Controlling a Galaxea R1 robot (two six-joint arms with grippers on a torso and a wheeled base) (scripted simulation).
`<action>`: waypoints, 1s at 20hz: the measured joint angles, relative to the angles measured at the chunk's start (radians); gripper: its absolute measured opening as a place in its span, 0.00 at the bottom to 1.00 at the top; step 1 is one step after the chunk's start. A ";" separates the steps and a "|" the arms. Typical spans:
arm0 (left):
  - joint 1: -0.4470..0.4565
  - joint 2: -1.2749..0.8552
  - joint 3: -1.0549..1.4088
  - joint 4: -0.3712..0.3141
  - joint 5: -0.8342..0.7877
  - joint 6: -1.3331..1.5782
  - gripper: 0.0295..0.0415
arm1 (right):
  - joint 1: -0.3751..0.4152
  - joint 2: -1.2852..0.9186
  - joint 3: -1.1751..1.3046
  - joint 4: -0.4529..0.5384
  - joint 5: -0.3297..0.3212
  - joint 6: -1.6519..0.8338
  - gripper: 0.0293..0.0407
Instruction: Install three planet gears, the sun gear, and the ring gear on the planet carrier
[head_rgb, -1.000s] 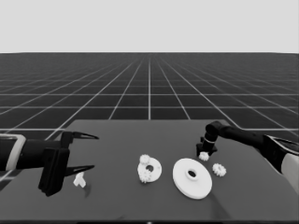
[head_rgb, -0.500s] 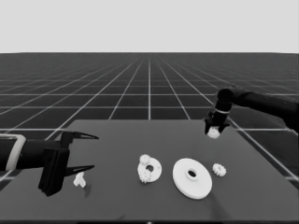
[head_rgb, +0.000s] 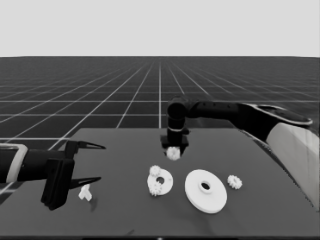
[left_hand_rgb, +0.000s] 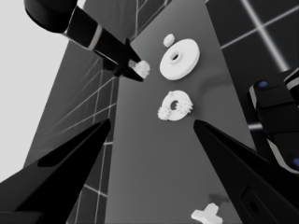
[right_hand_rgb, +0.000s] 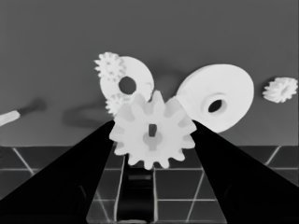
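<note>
Right gripper (head_rgb: 173, 150) hangs above the table's far middle, clamped on a small toothed gear (right_hand_rgb: 152, 130); the right wrist view shows the gear pinched between both fingers with its bore facing the camera. The carried gear sits clear of the table (head_rgb: 125, 210), beyond the smaller round part (head_rgb: 160, 180).

The smaller round part lies near the table's middle with two gears (head_rgb: 155, 170) already seated on it, one on its far edge and one on its near edge. The larger round part (head_rgb: 205, 190) lies just beside it on the right, apart from it. A fourth gear (head_rgb: 234, 181) lies loose on the table to the right of the larger round part.

Probable step: carry the held gear to a free seat on the smaller round part. For a good result, the gear should be brought directly over the vacant seat, kept level, and lowered straight so its teeth do not ride up on the seated gears. Release should follow only once it sits flat.

Left gripper (head_rgb: 89, 162) waits over the table's left end, fingers spread, with the thin white piece (head_rgb: 85, 193) lying near it, not held.
</note>
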 joint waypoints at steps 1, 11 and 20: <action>0.000 0.000 0.000 0.000 0.000 0.000 0.75 | 0.000 0.008 -0.007 0.000 0.000 0.002 0.17; 0.000 0.000 0.000 0.000 0.000 0.000 0.75 | -0.359 0.056 -0.151 -0.346 0.102 -0.076 0.16; 0.000 0.000 0.000 0.000 0.000 0.000 0.75 | -0.365 0.057 -0.157 -0.350 0.105 -0.079 0.81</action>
